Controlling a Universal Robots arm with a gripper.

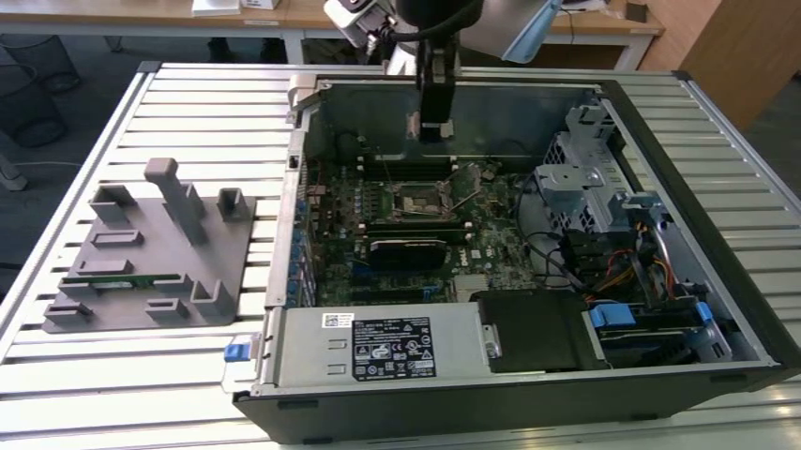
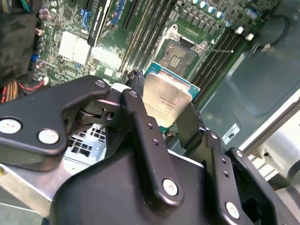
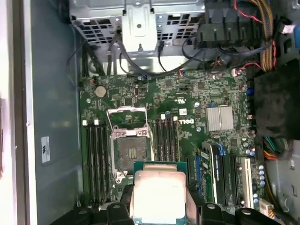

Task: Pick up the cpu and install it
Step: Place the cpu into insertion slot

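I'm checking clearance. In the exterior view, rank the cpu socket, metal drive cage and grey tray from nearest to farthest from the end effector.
1. cpu socket, in the middle, close by the end effector, which holds the cpu.
2. metal drive cage, toward the exterior view's right.
3. grey tray, far out at the exterior view's left.

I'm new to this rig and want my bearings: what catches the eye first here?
An open computer case lies on the slatted table, its green motherboard bared. In both wrist views the pincer grips the shiny cpu by its edges, above the board near the empty socket. On the exterior view's left stands a grey tray with upright blocks.
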